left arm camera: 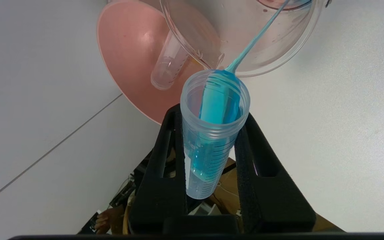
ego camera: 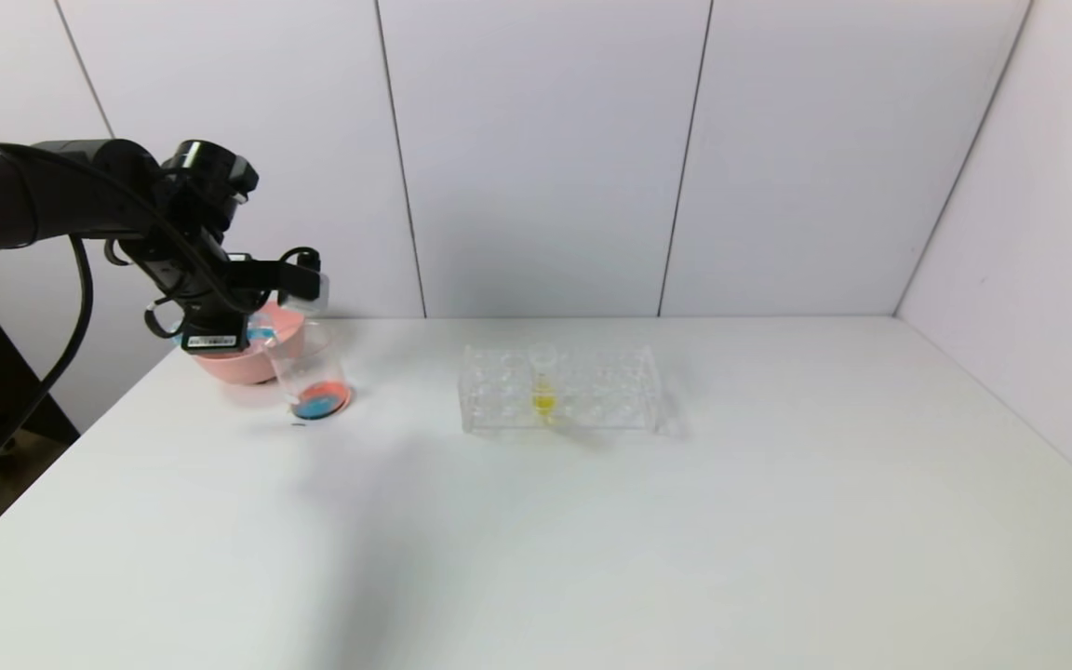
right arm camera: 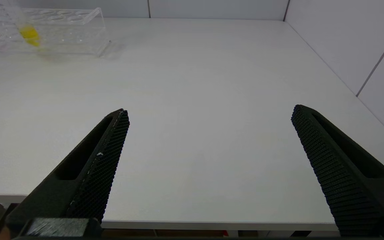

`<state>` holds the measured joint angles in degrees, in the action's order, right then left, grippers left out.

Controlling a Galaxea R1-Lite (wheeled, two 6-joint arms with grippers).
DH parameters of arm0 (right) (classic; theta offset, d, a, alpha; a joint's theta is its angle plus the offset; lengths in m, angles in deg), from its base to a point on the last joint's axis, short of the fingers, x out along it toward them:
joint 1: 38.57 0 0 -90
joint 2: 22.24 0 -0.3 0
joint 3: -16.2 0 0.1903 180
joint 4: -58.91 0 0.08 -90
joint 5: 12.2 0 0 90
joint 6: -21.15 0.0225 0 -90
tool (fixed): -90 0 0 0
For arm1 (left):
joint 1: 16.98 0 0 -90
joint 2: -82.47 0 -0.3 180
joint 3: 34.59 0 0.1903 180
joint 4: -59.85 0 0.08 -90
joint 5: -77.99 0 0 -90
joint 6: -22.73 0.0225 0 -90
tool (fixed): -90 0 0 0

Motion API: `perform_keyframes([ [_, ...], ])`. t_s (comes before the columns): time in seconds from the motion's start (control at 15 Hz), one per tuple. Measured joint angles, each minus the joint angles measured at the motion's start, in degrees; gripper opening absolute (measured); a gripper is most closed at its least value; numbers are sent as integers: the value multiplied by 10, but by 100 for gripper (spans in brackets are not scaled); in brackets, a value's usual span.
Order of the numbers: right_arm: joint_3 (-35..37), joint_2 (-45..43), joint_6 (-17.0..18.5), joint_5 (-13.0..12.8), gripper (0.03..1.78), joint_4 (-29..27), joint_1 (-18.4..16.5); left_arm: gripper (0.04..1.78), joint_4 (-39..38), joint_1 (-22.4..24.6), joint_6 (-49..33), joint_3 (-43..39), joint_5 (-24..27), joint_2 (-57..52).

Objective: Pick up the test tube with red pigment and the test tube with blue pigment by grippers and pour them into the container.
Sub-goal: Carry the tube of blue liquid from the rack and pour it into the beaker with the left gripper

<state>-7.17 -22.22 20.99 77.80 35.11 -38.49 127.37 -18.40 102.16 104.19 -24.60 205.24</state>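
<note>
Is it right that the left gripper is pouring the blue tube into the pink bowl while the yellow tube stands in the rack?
Not quite. The left gripper pours the test tube with blue pigment into the container, not the pink bowl; the left wrist view shows it. The yellow tube does stand in the rack.

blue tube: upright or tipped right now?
Tipped. The blue tube, held in the left gripper, streams blue liquid from its lip into the beaker.

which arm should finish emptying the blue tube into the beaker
Left. The left gripper is shut on the test tube with blue pigment, tipped and streaming into the container. The right gripper hangs open at the table edge.
</note>
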Motion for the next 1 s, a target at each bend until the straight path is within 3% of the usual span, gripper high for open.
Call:
perform_keyframes([
  [1.0, 0, 0, 0, 0, 177, 0, 0, 44, 2, -12, -1, 0, -41, -1],
])
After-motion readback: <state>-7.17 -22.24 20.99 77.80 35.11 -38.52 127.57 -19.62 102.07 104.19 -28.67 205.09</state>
